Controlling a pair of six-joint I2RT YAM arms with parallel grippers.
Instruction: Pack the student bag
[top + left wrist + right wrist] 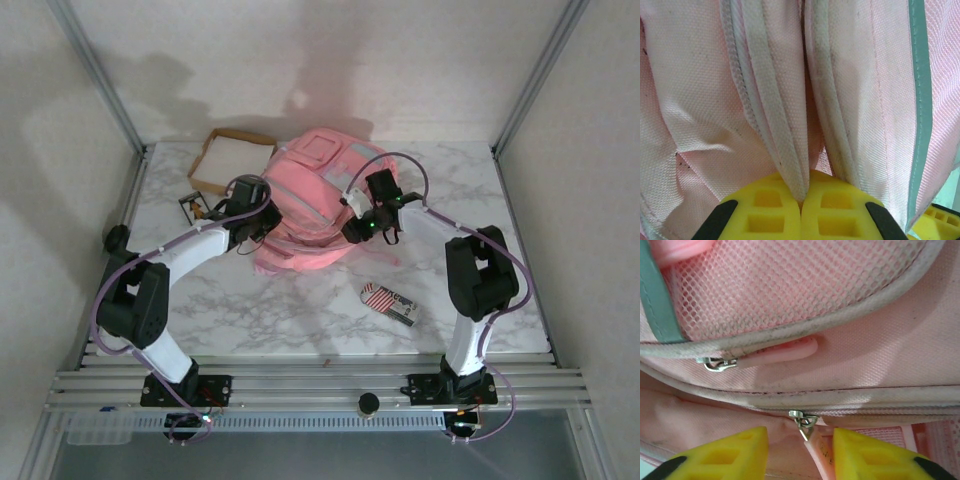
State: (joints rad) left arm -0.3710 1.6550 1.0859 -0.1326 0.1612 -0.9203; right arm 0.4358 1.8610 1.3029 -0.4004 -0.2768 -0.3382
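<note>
Top external view gives you the student bag [300, 235] lying centre-frame on the marble surface [300, 320]. At its left edge, your left end effector [801, 197] is clenched on a fold of its zipper seam. At its right, your right end effector [800, 442] stands released, fingers either side of a zip pull [804, 424]. Lower right lies a striped box [388, 303].

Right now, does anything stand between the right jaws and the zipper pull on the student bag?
Nothing visible does. The lower zipper pull on the student bag hangs in the open gap between the right jaws, with only the bag's own fabric around it.
</note>
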